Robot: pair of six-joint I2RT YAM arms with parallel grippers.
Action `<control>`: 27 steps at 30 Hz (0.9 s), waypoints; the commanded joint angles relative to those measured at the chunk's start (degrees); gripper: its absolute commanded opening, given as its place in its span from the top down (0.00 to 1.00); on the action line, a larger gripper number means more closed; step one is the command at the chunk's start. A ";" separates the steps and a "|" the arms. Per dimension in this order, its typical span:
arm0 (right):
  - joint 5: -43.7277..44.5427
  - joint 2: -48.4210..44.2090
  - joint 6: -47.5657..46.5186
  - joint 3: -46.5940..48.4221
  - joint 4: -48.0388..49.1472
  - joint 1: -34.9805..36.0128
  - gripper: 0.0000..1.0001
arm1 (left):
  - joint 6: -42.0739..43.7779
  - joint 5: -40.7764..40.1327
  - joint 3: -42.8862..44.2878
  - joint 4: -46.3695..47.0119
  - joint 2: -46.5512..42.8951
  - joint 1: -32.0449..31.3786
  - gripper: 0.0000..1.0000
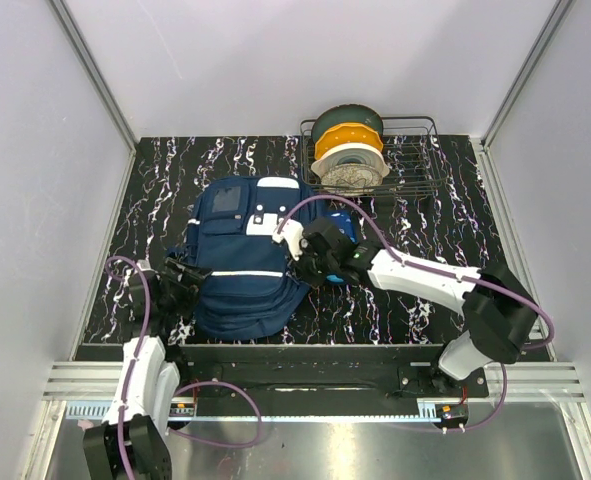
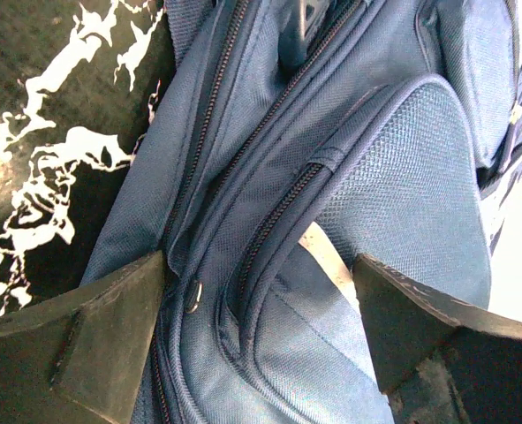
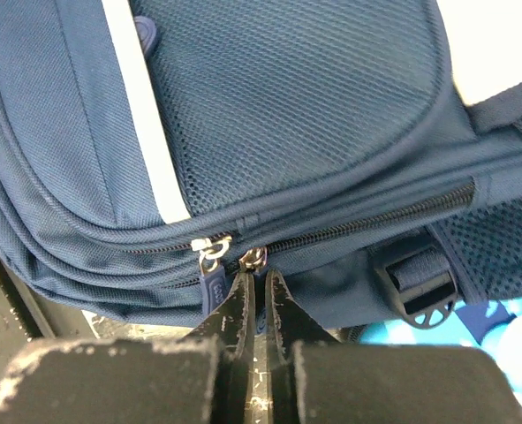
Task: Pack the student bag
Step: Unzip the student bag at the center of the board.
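The student bag [image 1: 240,270], a navy backpack with a thin white stripe [image 3: 146,115], lies flat on the black marbled table [image 1: 155,180]. My left gripper [image 1: 180,272] is at the bag's left edge. In the left wrist view it [image 2: 259,291] stands open, its fingers [image 2: 110,327] straddling a fold of bag fabric [image 2: 402,177] with a zipper line. My right gripper [image 1: 305,262] is at the bag's right side. It [image 3: 261,278] is pinched shut on a zipper pull [image 3: 253,258]; a second pull [image 3: 214,283] hangs just to its left.
A wire rack [image 1: 415,160] with dishes stands at the back right. A bright-blue patterned pencil case [image 1: 345,232] lies beside the bag under my right arm. A strap buckle [image 3: 417,291] sits right of the zipper. Grey walls enclose the table.
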 commanded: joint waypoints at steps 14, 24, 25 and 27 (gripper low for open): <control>-19.28 6.39 12.12 9.30 -1.40 7.74 1.00 | -7.99 0.61 -2.83 7.22 -3.74 -4.95 0.10; -8.72 10.61 23.45 13.61 -2.37 -5.07 1.00 | 5.46 -3.18 15.01 -7.29 -4.89 -4.95 0.01; -8.72 10.78 23.98 14.05 -2.37 -6.14 1.00 | 7.38 -3.09 16.41 -8.08 -5.15 -4.95 0.01; -7.67 11.13 26.35 14.32 -2.02 -8.42 1.00 | 9.24 -3.00 20.28 -10.37 -5.42 -5.04 0.01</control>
